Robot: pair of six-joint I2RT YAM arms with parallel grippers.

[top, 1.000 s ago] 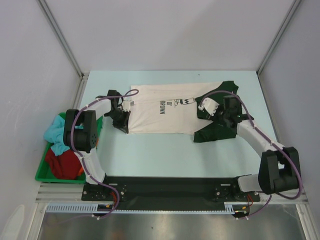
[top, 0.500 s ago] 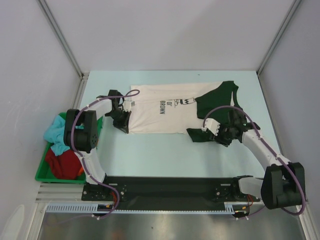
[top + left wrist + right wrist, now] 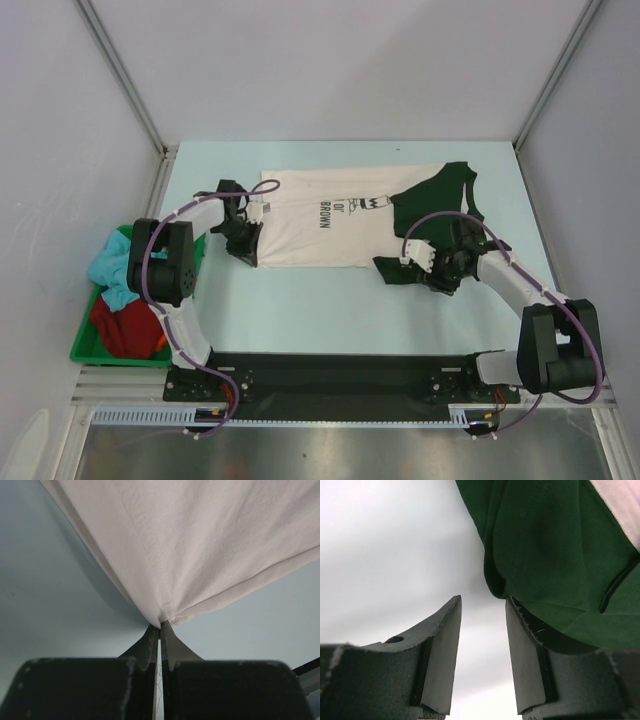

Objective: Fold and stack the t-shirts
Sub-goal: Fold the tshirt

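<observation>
R gripper (image 3: 482, 602) slid toward tabletop's (image 3: 300, 310) near edge, jaws spread & empty beside dark green shirt (image 3: 555, 545) hem, so get hem between them first; L gripper (image 3: 160, 626) jaws pinch cream shirt (image 3: 210, 540) corner.

White arms (image 3: 510, 283), black joints (image 3: 168, 262), purple cables (image 3: 264, 183)

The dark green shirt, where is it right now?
In the overhead view the dark green shirt lies on the table's right side, overlapping the right end of the cream shirt, with the right claw open at its near edge.
</observation>
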